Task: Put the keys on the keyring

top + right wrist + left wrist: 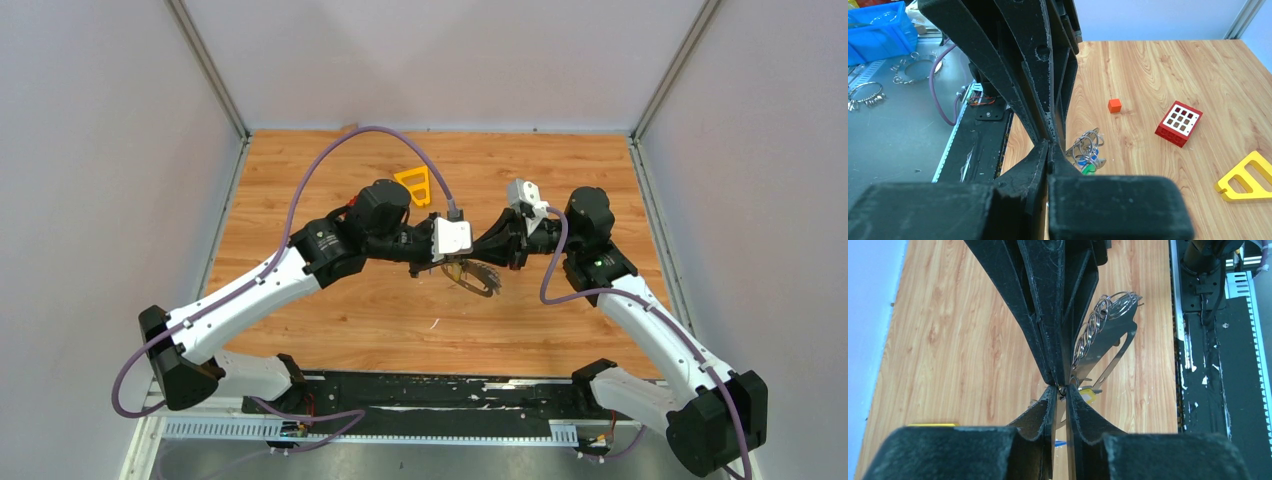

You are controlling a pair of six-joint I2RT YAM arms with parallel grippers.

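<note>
From above, the keyring (470, 276) and its keys (488, 283) lie just under the spot where both arms meet tip to tip, the long axis slanting right. Left wrist: the left pincer (1060, 391) is narrow, its grip unclear. Right wrist: the right pincer (1048, 145) is pressed shut, and the ring is mostly hidden behind it.

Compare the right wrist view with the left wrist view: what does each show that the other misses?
Right wrist only: an orange block, a red brick, a blue bin, spare rings on the grey bench, a green key head. Left wrist only: a yellow key tag. Both: the wooden table, the keyring, the black base strip.
</note>
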